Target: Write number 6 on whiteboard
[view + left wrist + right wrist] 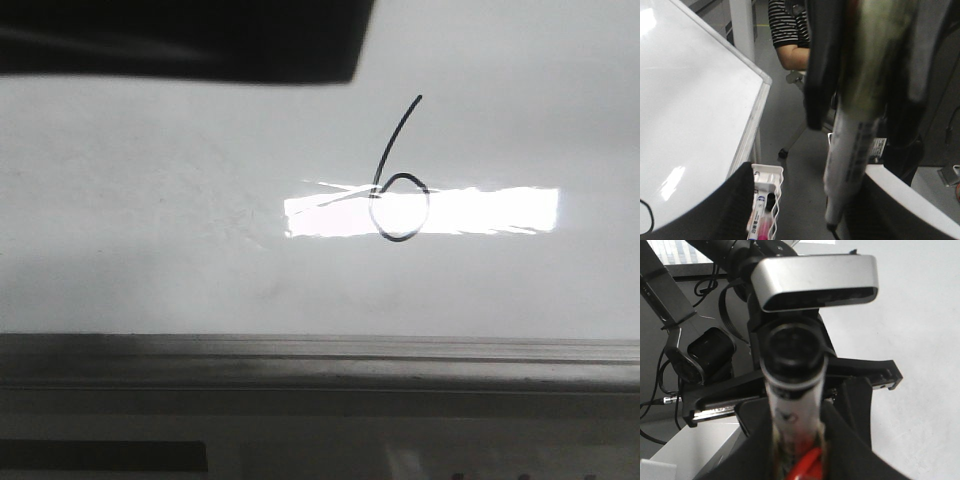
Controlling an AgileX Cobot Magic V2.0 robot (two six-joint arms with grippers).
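Observation:
The number 6 [398, 185] is drawn in thin black line on the whiteboard [150, 220], its loop over a bright glare band. The board also shows in the left wrist view [695, 115], with a bit of black stroke at its near corner. My right gripper [795, 440] is shut on a white marker [792, 390] with a black end cap, off the board. In the left wrist view that marker [850, 160] hangs tip down from the right gripper [862, 100]. My left gripper [800, 210] is open, its black fingers [720, 205] wide apart, beside the board's edge.
A grey metal rail [320, 355] runs along the board's lower edge. A blurred dark shape [180, 40] covers the upper left of the front view. A white wire basket [767, 177] with markers hangs at the board's corner. A person in a striped shirt [787, 30] sits behind.

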